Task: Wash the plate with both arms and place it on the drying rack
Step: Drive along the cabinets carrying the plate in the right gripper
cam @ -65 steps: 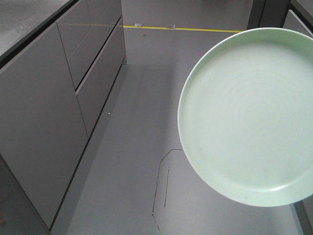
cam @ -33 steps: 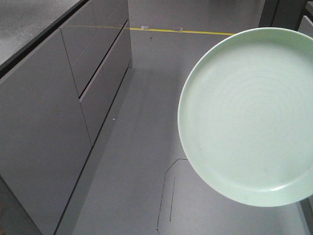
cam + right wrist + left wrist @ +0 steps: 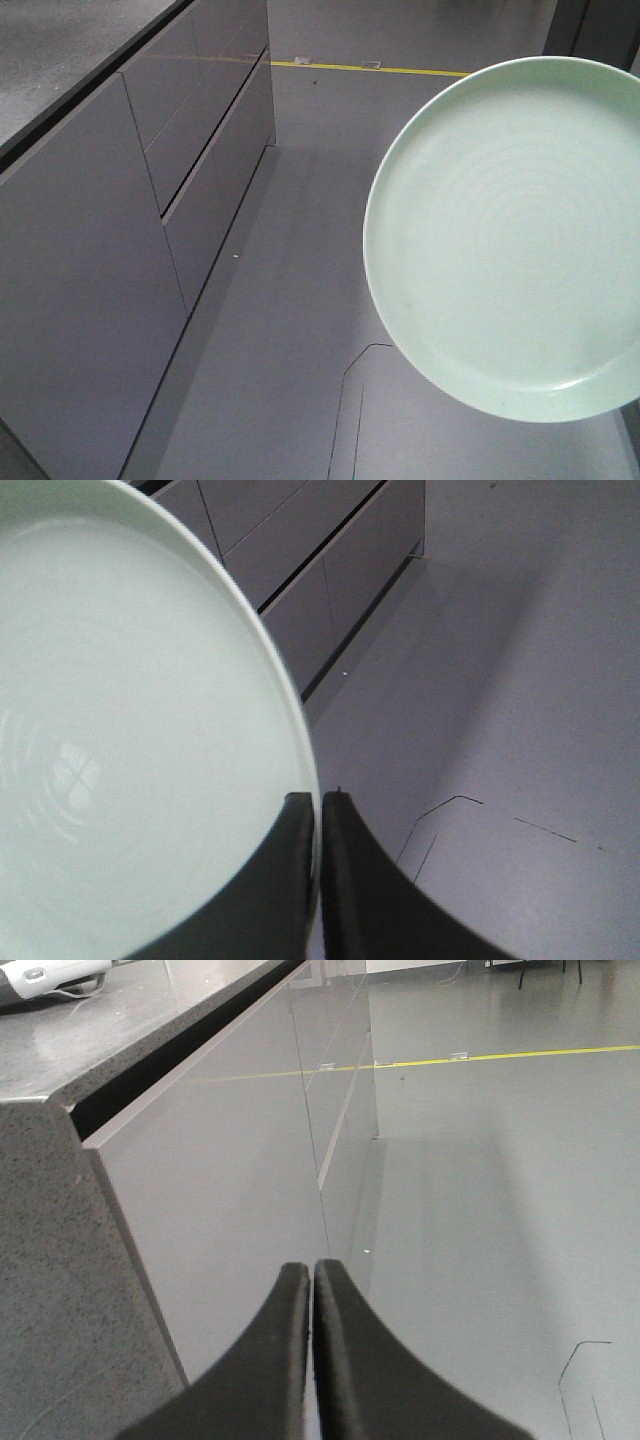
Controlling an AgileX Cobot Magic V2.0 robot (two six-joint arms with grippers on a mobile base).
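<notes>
Rim of the round, glossy pale mint-green plate point(image 3: 510, 240) stays pinched in the right gripper point(image 3: 320, 802); the left gripper point(image 3: 312, 1270) is pressed together, holding nothing. Left of it, the grey cabinet fronts point(image 3: 150, 200) now appear slightly farther right in view.

Plate point(image 3: 130, 730): pale mint-green, round and glossy; fills the left half of the view, its raised rim curving from the top edge down to the bottom centre.
Surface: faint concentric rings, with a bright window-like reflection at lower left.
Right gripper point(image 3: 318, 802): black, jaws pressed on the plate's rim at bottom centre, one finger point(image 3: 285, 880) over the plate's face, the other on the far side of the rim.
Cabinets point(image 3: 320, 560): grey flat fronts with dark seams, at the top behind the plate.
Floor point(image 3: 520, 660): smooth grey, filling the right side.
Floor marks: a thin dark line point(image 3: 450, 805) bending right of the gripper; a white speck point(image 3: 344, 674) near the cabinet base.
</notes>
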